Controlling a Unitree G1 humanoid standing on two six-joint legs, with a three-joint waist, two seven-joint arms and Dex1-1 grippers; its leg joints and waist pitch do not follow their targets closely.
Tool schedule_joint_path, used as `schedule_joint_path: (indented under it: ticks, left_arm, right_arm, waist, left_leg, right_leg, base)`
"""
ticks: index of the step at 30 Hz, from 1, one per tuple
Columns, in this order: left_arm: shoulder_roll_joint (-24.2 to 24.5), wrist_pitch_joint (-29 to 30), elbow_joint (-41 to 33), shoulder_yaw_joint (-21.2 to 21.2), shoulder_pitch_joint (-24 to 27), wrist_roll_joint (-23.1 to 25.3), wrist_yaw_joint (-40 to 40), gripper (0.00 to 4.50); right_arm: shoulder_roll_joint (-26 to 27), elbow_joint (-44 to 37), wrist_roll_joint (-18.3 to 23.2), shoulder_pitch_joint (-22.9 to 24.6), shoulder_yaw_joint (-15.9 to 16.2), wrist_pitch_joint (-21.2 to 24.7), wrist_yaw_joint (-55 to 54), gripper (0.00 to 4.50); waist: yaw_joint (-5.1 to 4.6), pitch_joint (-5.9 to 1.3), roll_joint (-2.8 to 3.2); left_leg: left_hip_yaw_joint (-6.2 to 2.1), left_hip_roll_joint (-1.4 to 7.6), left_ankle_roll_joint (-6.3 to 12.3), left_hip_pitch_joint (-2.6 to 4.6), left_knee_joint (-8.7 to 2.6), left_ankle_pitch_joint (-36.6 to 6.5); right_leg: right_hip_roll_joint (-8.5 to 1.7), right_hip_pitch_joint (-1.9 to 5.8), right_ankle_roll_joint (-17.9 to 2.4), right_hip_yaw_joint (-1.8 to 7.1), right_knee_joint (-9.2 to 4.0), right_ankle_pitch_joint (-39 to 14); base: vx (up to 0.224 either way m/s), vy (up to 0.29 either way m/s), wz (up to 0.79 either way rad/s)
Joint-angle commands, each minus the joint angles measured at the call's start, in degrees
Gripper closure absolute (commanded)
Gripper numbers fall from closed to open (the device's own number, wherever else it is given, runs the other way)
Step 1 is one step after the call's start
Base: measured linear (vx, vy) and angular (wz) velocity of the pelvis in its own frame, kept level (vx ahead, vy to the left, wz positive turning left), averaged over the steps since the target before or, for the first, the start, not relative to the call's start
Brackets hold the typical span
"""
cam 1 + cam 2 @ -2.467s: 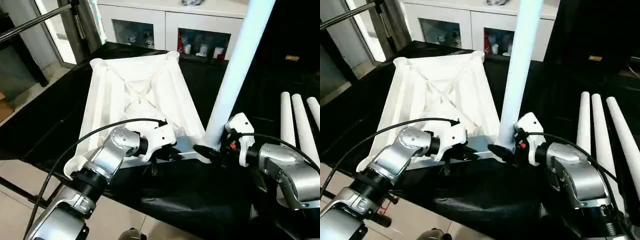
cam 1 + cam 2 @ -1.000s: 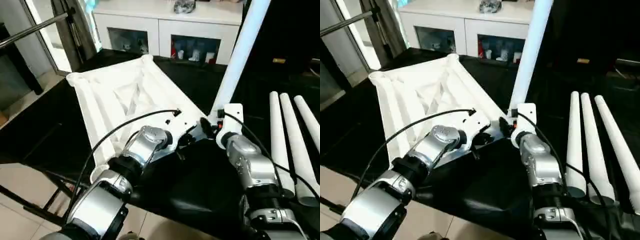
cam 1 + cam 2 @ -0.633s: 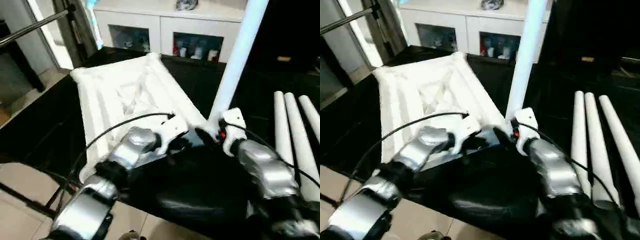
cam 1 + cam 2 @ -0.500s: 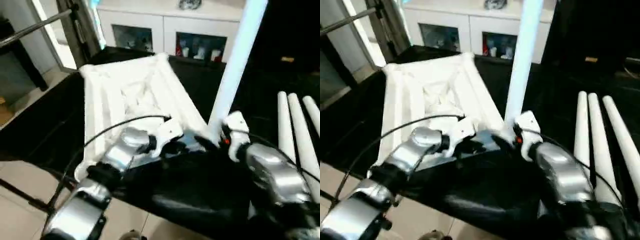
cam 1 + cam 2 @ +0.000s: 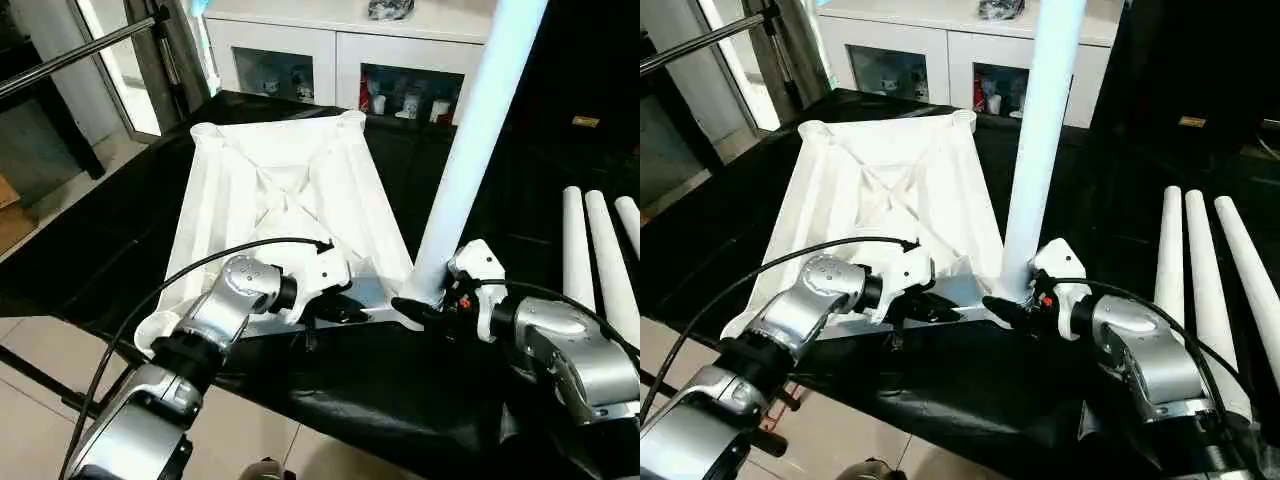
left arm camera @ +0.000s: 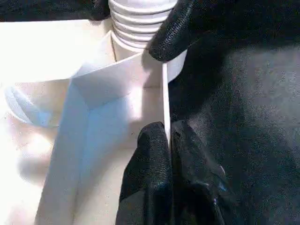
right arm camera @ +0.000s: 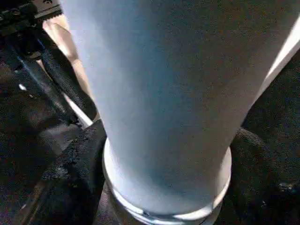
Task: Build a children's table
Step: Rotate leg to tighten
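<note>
On the black-draped counter point(image 5: 90, 240), the white table top point(image 5: 290, 200) lies underside up. One leg point(image 5: 470, 150) stands upright in its near right corner socket; three more legs point(image 5: 1200, 270) lie to the right. The left gripper point(image 6: 168, 140) pinches the top's near rim, fingers closed. The right gripper point(image 5: 415, 308) clasps the standing leg's base.

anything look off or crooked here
The standing leg rises straight from the corner socket of the upturned table top. Three spare legs lie neatly side by side.
</note>
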Motion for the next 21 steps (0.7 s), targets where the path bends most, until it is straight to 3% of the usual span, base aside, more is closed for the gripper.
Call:
schedule_joint_path:
  ticks: [1,10,14,15,17,19,21]
  left_arm:
    - [-0.6,-1.4,-3.3,0.0,-0.8,-2.3,-2.1,4.50]
    - [-2.0,0.5,-0.9,1.4,-1.8,-1.7,1.9,4.50]
    - [-6.0,3.5,5.8,3.9,-5.4,-0.3,12.6,4.50]
    - [-8.0,4.5,9.0,4.7,-7.3,0.5,17.8,4.50]
    - [-9.3,4.8,10.7,5.0,-8.4,1.0,20.9,4.50]
    - [-11.5,5.2,12.9,5.3,-10.0,1.5,25.0,4.50]
    - [-12.3,5.5,13.6,5.3,-10.6,1.7,26.3,4.50]
  right_arm:
    - [0.3,-1.1,1.0,0.3,0.7,0.3,0.8,1.38]
    - [3.7,0.4,1.2,0.4,-0.3,0.5,-3.2,1.71]
    - [12.0,7.7,-1.0,-2.7,-3.4,0.8,-17.5,1.72]
    - [15.9,11.7,-2.2,-4.6,-4.7,0.7,-24.8,1.72]
    - [18.1,14.1,-3.0,-5.9,-5.4,0.4,-29.3,1.72]
    - [20.9,17.4,-4.3,-8.1,-5.3,0.2,-34.1,1.72]
    - [21.7,18.3,-4.8,-8.8,-5.0,0.1,-35.2,1.72]
  waist:
    - [-0.07,-4.22,-1.04]
    - [-0.26,-4.07,-0.95]
    - [-0.87,-3.98,-0.94]
    - [-1.24,-3.98,-0.99]
    - [-1.98,-3.89,-0.95]
    - [-2.18,-3.88,-1.11]
    - [-2.24,-3.92,-1.05]
  left_leg:
    - [-1.36,3.47,4.60,0.29,-3.64,-7.7]
    - [-1.38,3.42,3.92,0.34,-3.78,-8.8]
    - [-1.34,2.99,2.26,0.57,-3.90,-9.6]
    - [-1.53,2.88,1.61,0.35,-4.05,-9.9]
    - [-1.55,2.77,0.87,0.57,-4.16,-10.7]
    - [-1.49,2.59,1.33,0.34,-4.17,-10.2]
    - [-1.43,2.59,1.71,0.63,-4.11,-10.3]
  right_leg:
    - [-5.16,3.20,-9.4,3.37,-4.53,-12.6]
    - [-5.13,3.10,-9.0,3.28,-4.83,-14.6]
    - [-5.08,2.75,-8.4,3.14,-5.24,-17.6]
    - [-5.13,3.09,-8.3,2.99,-5.23,-18.4]
    - [-5.10,3.09,-7.8,2.97,-5.59,-19.4]
    - [-5.09,3.27,-7.5,3.03,-5.61,-18.7]
    - [-5.11,3.19,-7.3,3.10,-5.72,-18.9]
  base:
    - [0.000,0.000,0.00]
    - [0.000,0.000,0.00]
    - [0.000,0.000,0.00]
    - [0.000,0.000,0.00]
    - [0.000,0.000,0.00]
    - [0.000,0.000,0.00]
    - [0.000,0.000,0.00]
